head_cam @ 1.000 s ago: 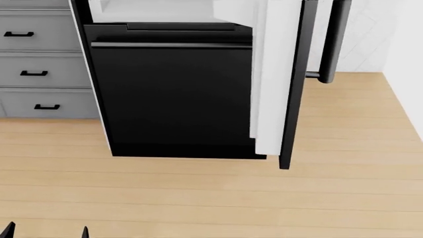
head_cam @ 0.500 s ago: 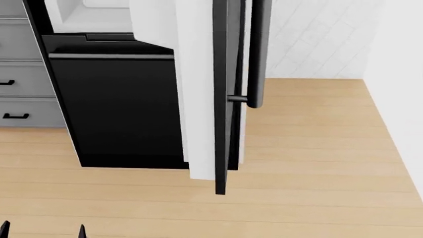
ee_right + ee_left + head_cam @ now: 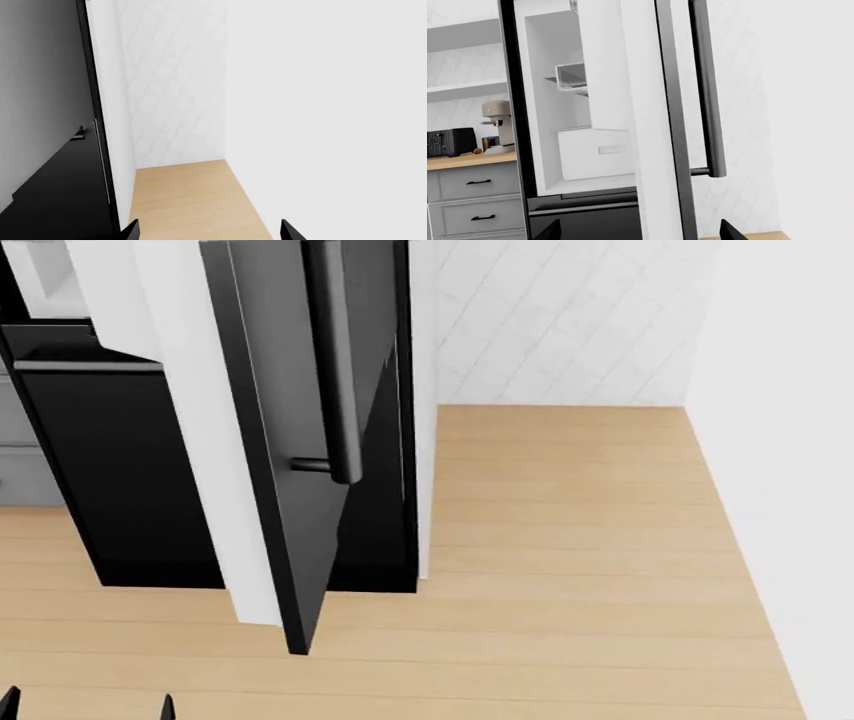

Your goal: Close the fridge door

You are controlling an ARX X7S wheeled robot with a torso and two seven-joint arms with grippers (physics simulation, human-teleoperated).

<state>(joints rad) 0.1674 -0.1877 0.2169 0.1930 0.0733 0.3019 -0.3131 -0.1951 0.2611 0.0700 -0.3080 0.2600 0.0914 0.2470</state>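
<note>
Fridge door [image 3: 287, 440] swung wide open, well ahead of left claw [image 3: 637, 231] and to the left of right claw [image 3: 207, 229], both spread, grasping nothing.

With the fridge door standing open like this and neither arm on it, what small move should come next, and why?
Probably bring the right gripper across toward the glossy outer face of the fridge door, ready to push it. The door stands wide open, its white lining and bins showing in the left wrist view, and both grippers are empty and apart from it. The right wrist view already has the black panel close alongside.
</note>
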